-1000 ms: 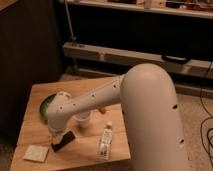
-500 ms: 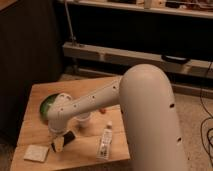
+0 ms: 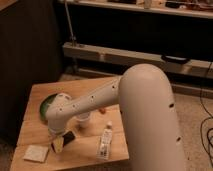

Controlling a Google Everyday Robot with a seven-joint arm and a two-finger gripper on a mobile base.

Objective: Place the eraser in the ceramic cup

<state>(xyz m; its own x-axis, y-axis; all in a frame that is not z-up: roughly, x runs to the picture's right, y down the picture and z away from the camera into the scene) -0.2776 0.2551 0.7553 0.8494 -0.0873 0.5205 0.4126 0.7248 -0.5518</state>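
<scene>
The eraser (image 3: 62, 143), a small black block, lies tilted near the front left of the wooden table (image 3: 90, 155). My gripper (image 3: 60, 135) is at the end of the white arm, directly over the eraser and open, a little above it. The ceramic cup (image 3: 83, 120), small, white and without a handle, stands just right of the gripper and behind the eraser, partly covered by the arm.
A round green bowl (image 3: 46, 106) sits at the back left, half hidden by the wrist. A flat pale square pad (image 3: 36, 153) lies at the front left corner. A white labelled tube (image 3: 105, 142) lies right of the eraser. The big white arm (image 3: 145, 115) covers the table's right side.
The gripper has opened wider over the eraser: more of its pale yellow finger shows now than a second ago. The arm has hardly moved.
</scene>
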